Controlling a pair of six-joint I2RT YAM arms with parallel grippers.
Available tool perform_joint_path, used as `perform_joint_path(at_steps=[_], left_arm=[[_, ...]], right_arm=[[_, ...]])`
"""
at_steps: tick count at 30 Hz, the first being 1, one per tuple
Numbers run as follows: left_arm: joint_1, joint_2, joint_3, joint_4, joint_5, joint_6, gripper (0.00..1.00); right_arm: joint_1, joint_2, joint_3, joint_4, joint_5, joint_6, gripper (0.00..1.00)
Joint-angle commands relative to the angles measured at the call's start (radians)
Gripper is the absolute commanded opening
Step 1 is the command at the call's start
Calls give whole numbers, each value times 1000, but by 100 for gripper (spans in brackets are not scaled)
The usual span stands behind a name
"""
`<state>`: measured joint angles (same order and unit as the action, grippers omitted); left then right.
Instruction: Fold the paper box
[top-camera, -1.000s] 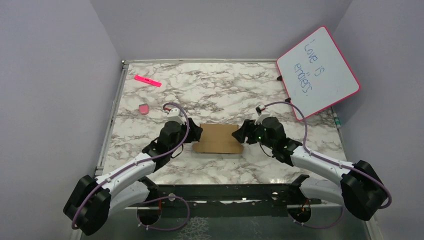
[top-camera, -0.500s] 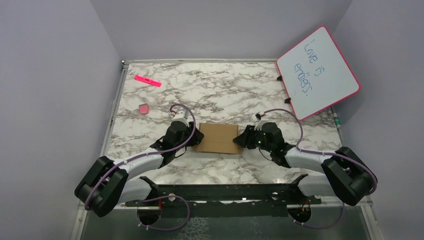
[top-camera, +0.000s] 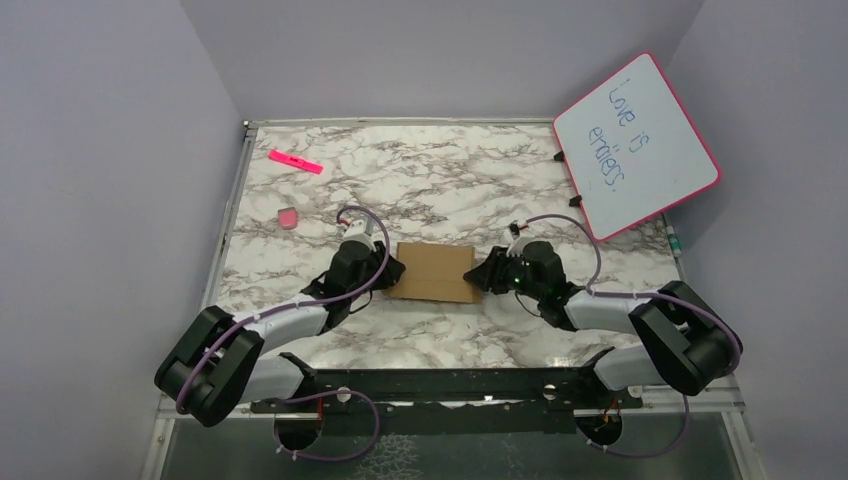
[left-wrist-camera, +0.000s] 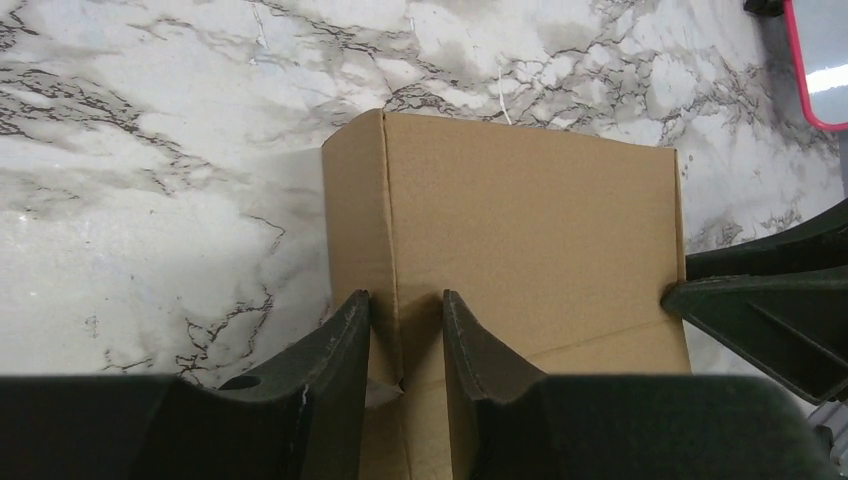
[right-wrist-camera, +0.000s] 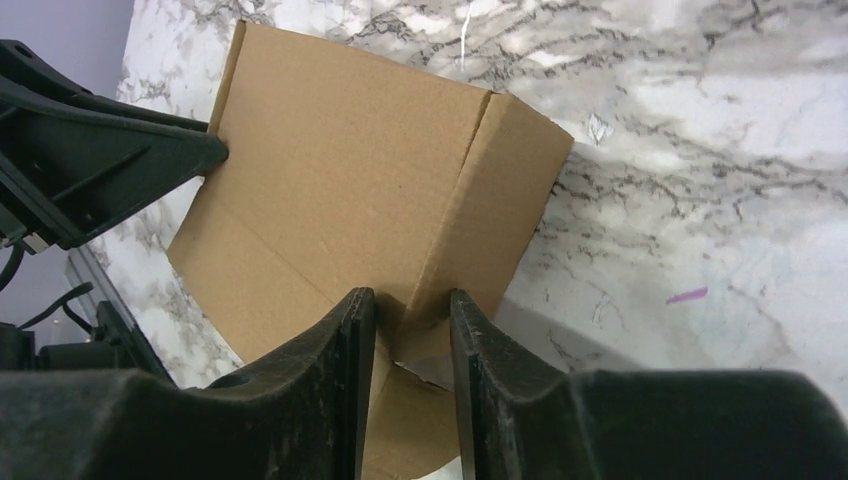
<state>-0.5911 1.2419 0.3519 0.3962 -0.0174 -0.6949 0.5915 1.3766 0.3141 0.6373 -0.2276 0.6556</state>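
The paper box (top-camera: 433, 272) is a plain brown cardboard box lying low on the marble table between both grippers. My left gripper (top-camera: 393, 271) is shut on its left end. In the left wrist view the gripper (left-wrist-camera: 405, 320) pinches the folded edge where the box's (left-wrist-camera: 520, 220) top meets its side wall. My right gripper (top-camera: 480, 272) is shut on the right end. In the right wrist view the gripper (right-wrist-camera: 412, 320) pinches the matching fold of the box (right-wrist-camera: 340, 170). A small gap shows at each pinched corner.
A pink-framed whiteboard (top-camera: 635, 140) leans at the back right. A pink marker (top-camera: 296, 161) and a pink eraser (top-camera: 287, 217) lie at the back left. A metal rail (top-camera: 225, 230) runs along the table's left edge.
Both arms have folded lower, their elbows drawn back toward the bases. The grippers stay on the box ends, and the box has shifted slightly away from the bases.
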Motion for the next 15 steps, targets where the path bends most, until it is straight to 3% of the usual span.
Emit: perform_joint_path(at_steps=[1, 5, 9, 15], left_arm=[[-12, -42, 4, 33, 38, 4, 31], [14, -125, 14, -43, -35, 14, 47], [17, -223, 60, -218, -115, 64, 63], [20, -373, 81, -374, -162, 77, 77]], right_arm=[[15, 12, 86, -48, -49, -58, 40], [15, -41, 141, -157, -26, -134, 50], [16, -122, 196, -324, -15, -222, 59], [17, -194, 249, -476, -33, -342, 65]])
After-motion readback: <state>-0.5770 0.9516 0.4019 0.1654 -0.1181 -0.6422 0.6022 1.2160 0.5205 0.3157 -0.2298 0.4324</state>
